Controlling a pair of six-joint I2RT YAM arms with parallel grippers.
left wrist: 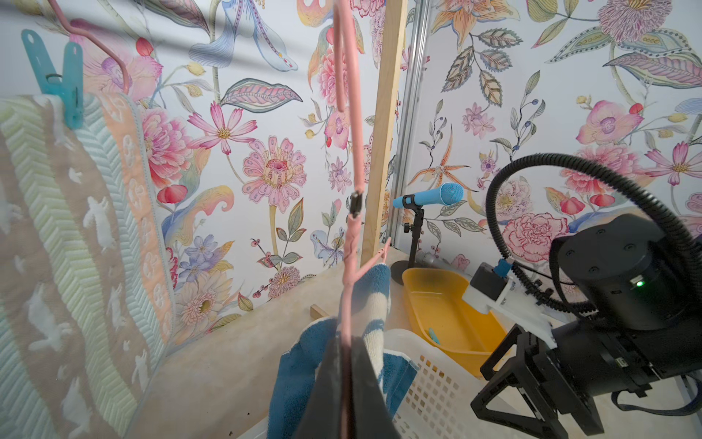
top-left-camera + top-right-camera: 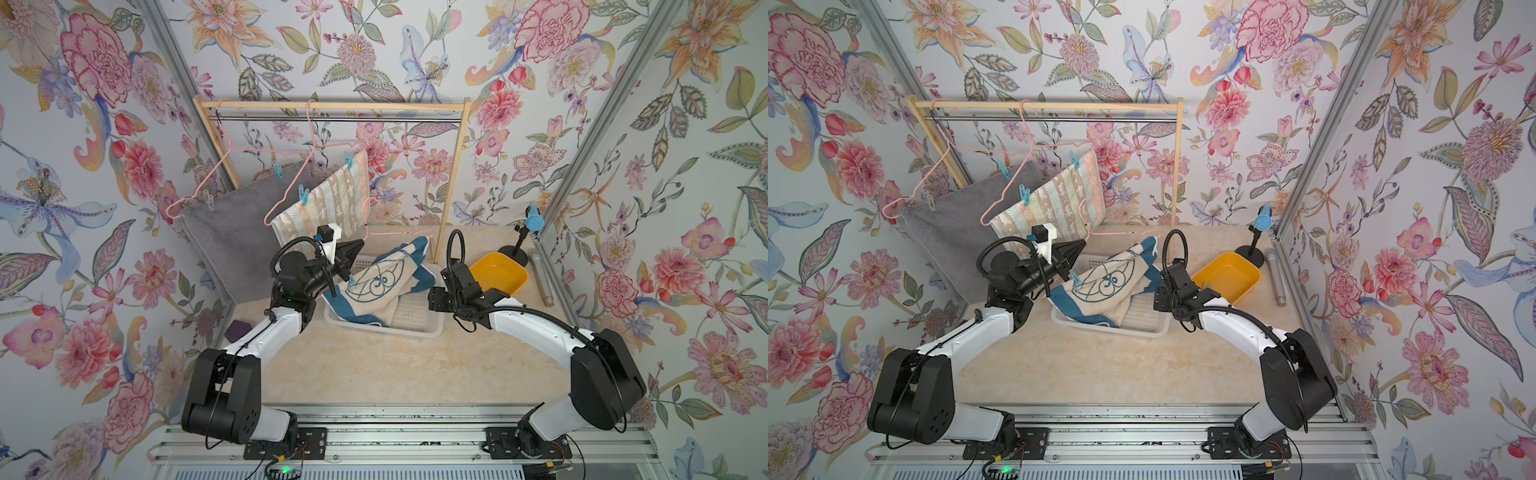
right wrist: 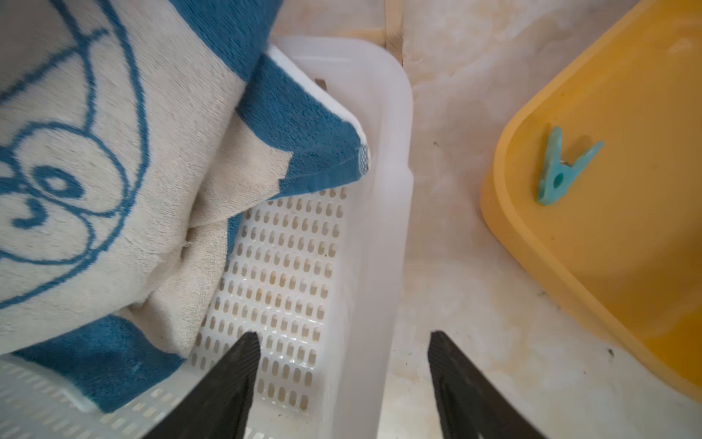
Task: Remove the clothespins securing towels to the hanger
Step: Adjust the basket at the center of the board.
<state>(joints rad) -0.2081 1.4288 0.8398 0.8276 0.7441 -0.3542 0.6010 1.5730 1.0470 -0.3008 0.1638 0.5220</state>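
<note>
My left gripper point(image 1: 343, 344) is shut on the wire of a pink hanger point(image 2: 399, 232) over the white basket point(image 2: 419, 328). The blue-and-white towel point(image 2: 382, 278) lies slumped in that basket, with a teal clothespin point(image 2: 353, 282) on its left edge. My right gripper point(image 3: 343, 336) hangs open and empty above the basket's right rim. On the rack, the grey towel point(image 2: 232, 245) carries a teal clothespin point(image 2: 277, 169) and a pale one point(image 2: 209, 199). The striped towel point(image 2: 328, 199) carries two teal clothespins point(image 2: 303, 195). Another teal clothespin point(image 3: 566, 167) lies in the yellow tub point(image 3: 607, 228).
The wooden rack point(image 2: 332, 104) with its metal rail stands at the back, with two pink hangers point(image 2: 309, 137) on it. A blue microphone on a stand point(image 2: 534, 220) and a silver microphone point(image 2: 542, 278) sit by the right wall. A purple block point(image 2: 239, 330) lies at the left.
</note>
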